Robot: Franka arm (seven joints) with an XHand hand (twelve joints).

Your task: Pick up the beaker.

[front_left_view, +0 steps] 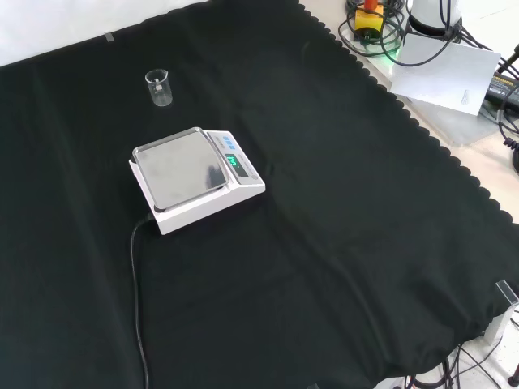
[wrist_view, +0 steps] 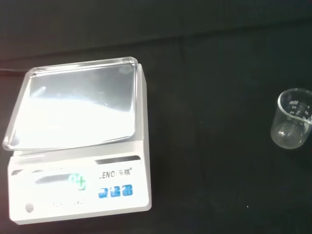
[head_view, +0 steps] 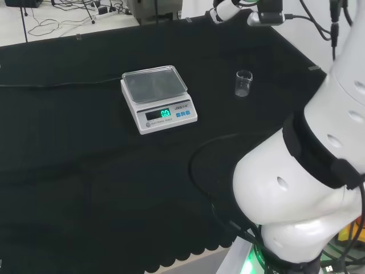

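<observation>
the beaker (head_view: 243, 83) stands upright and alone on the black cloth (head_view: 85, 171), to the right of the digital scale (head_view: 158, 98) in the head view and well apart from it. it looks empty, clear, and small. nothing touches it.

the step in hand, as i judge it, is the approach: nothing has been grasped yet. to do it well, the hand should come down beside the beaker and not over its mouth, with thumb on one side of the wall and fingers on the other, so it closes across the body below the rim. the glass is light and narrow, so a nudge before the close could tip or slide it; both sides ought to meet it together. the scale's steel pan (wrist_view: 73, 105) sits far enough off not to hinder, though the sweep should keep on the beaker's open side.

the wrist camera looks down on scale and beaker (wrist_view: 293, 126) together, so the wrist seems to be held high above the bench, with the beaker off to one side, not under the palm. i cannot tell whether the fingers are spread or curled, nor that they hold anything.
</observation>
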